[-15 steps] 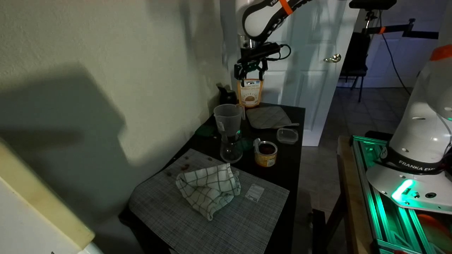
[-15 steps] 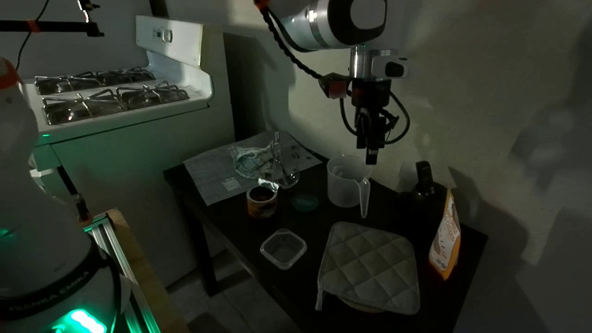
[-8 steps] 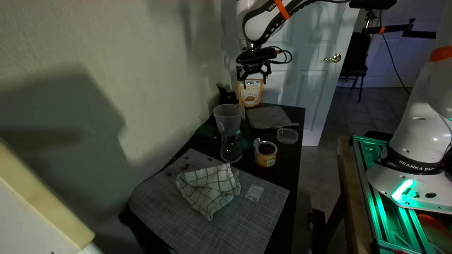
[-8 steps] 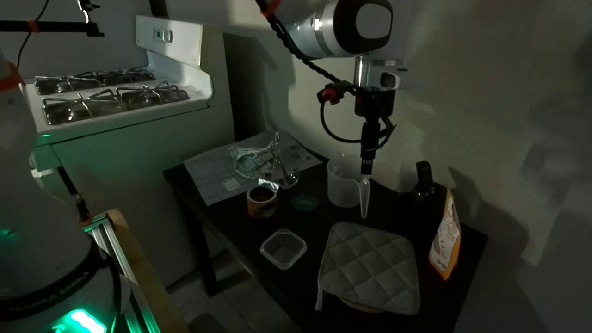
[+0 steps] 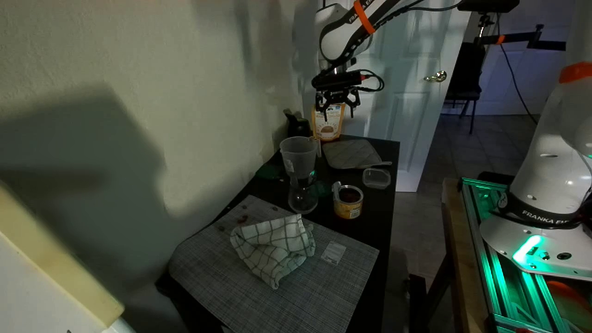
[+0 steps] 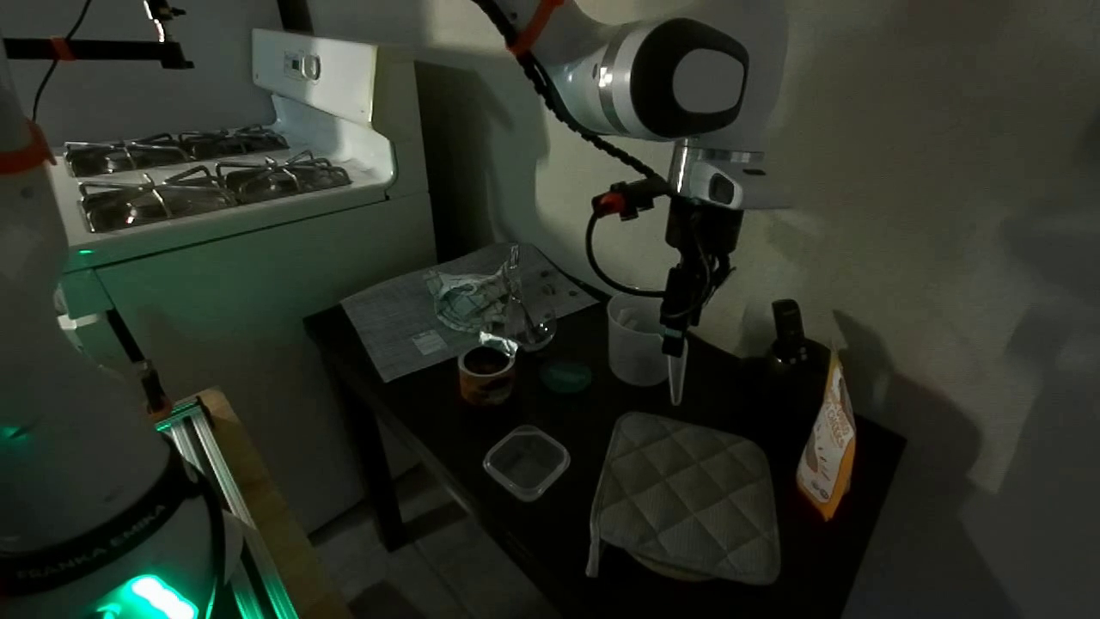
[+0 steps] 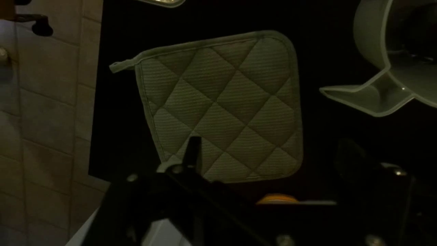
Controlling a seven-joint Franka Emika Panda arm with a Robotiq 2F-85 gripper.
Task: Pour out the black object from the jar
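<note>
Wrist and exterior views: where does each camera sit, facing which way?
In an exterior view: high near the placemat, facing the door; arm, base, end effector show.
In an exterior view: high near the pot holder, facing stove and wall; same parts show.
Wrist view: on the arm, looking down at the pot holder; fingers show.
Both exterior views share the jug.

In an exterior view, the jar (image 6: pixel 634 357) stands on the worktop (image 6: pixel 559 411) partly behind my pincer (image 6: pixel 675 344), can (image 6: pixel 486 387) left, pouch (image 6: pixel 829 443) right.
</note>
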